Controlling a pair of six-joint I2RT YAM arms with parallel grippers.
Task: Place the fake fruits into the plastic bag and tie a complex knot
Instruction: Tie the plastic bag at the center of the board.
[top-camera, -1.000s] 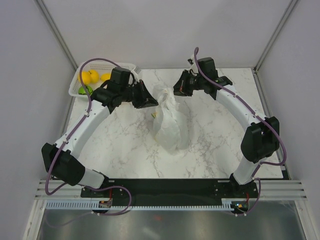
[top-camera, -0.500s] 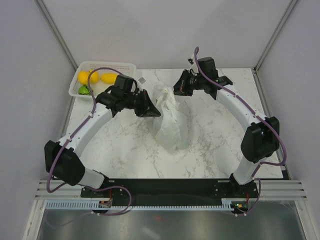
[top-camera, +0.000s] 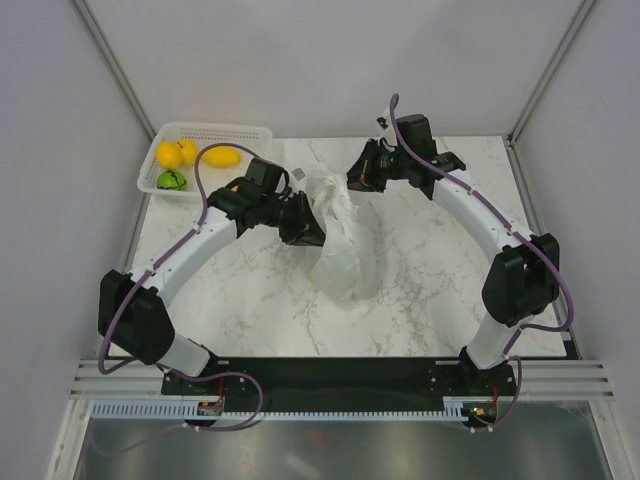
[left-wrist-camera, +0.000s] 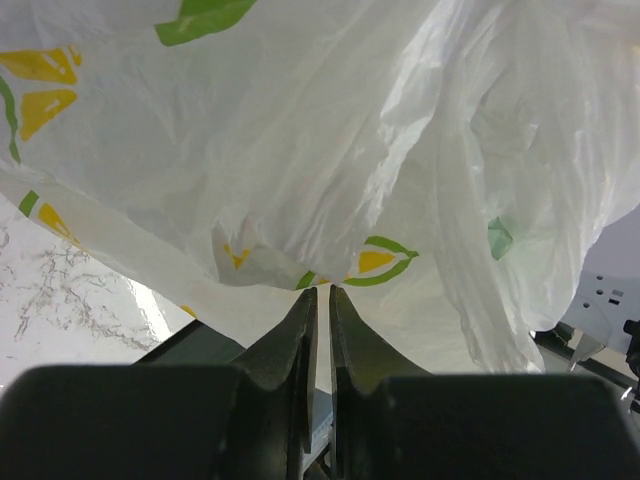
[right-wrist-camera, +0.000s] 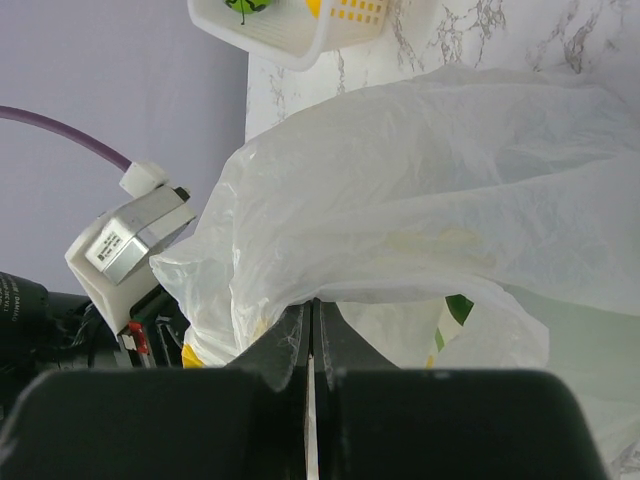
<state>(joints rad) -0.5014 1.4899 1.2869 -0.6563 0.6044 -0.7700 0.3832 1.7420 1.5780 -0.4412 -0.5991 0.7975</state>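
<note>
The plastic bag (top-camera: 340, 245) stands crumpled at mid-table, white with lemon prints. My right gripper (top-camera: 355, 182) is shut on the bag's upper edge and holds it up; the right wrist view shows the film (right-wrist-camera: 430, 200) pinched at its tips (right-wrist-camera: 311, 303). My left gripper (top-camera: 312, 235) is at the bag's left side, jaws nearly together and holding no fruit. Its tips (left-wrist-camera: 319, 288) touch a printed fold of the bag (left-wrist-camera: 330, 130). Fake fruits lie in the basket: a lemon (top-camera: 168, 154), a mango (top-camera: 222, 157) and a green bell pepper. No knot shows.
The rigid white perforated basket (top-camera: 215, 128) sits at the table's far left corner and also shows in the right wrist view (right-wrist-camera: 300, 35). Grey walls enclose the marble table (top-camera: 250, 290) on three sides.
My left arm has swung from beside the basket toward the near right, bringing its gripper against the bag's left side. The right arm and the bag's held edge have not moved.
</note>
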